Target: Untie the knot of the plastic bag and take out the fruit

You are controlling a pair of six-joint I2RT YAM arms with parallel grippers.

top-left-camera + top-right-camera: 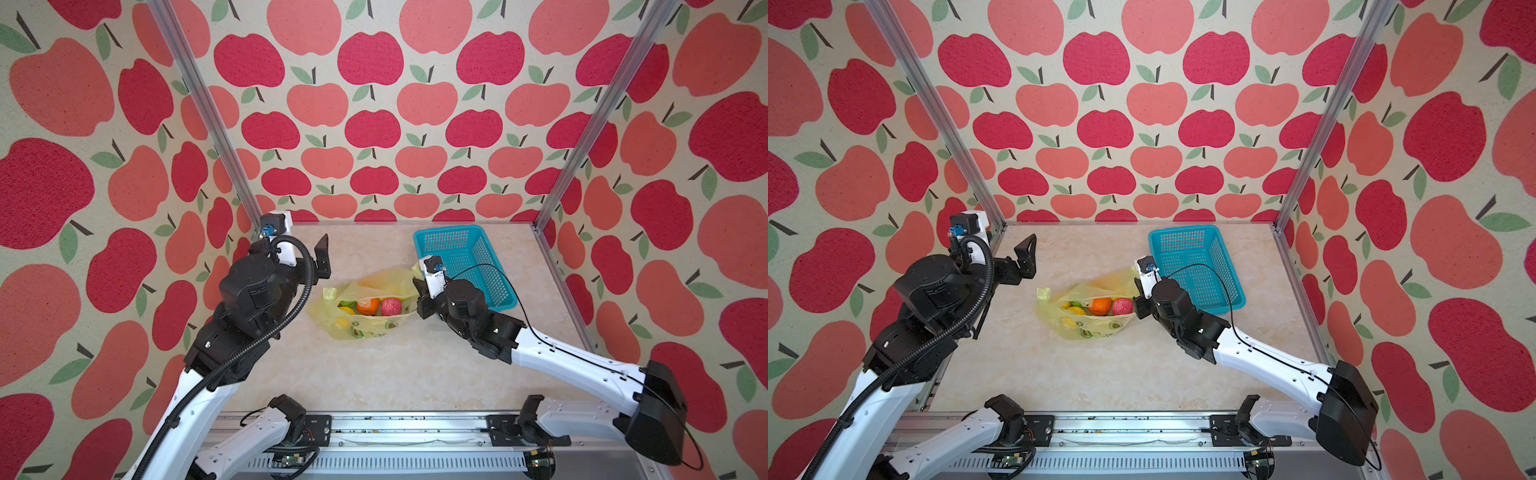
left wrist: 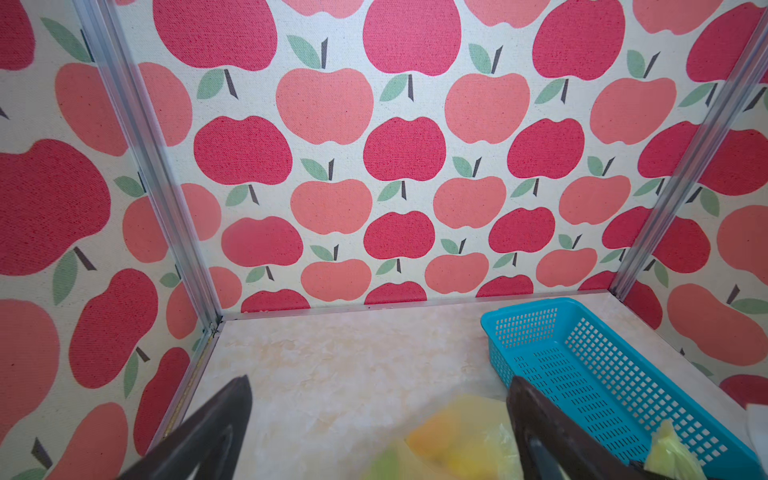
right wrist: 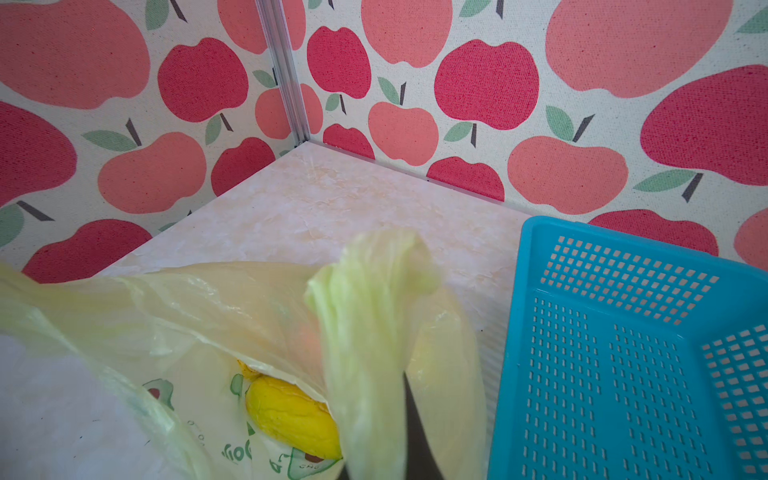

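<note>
While no knot shows anywhere on the plastic bag (image 1: 374, 328) in both top views, the untying looks finished. The bag's mouth gapes upward on the worktop (image 1: 395, 374), close by the teal basket (image 1: 457, 239). The fruit (image 1: 369, 306) lies inside it, with orange, pink, yellow and green pieces on show. None is seen out on the worktop or in the basket, so I judge that all the taking out is left to do. The left fingers (image 1: 322, 251) stand wide apart and raised, clear of the bag on its left, holding nothing. The right fingers (image 1: 420, 289) sit at the bag's right edge.

From the left wrist, both fingers (image 2: 216, 428) are spread with bare worktop between them. The bag (image 2: 453, 436) is only a yellow blur low in the frame.

From the right wrist, the fingers (image 3: 413, 428) are pressed together on a gathered pale-green handle of the bag, which rises loose above them. A yellow fruit (image 3: 291, 419) rests just inside the opening.

Green lettering sits among the bag's avocado prints, but it is too crumpled to read. No brand or label is legible elsewhere.
</note>
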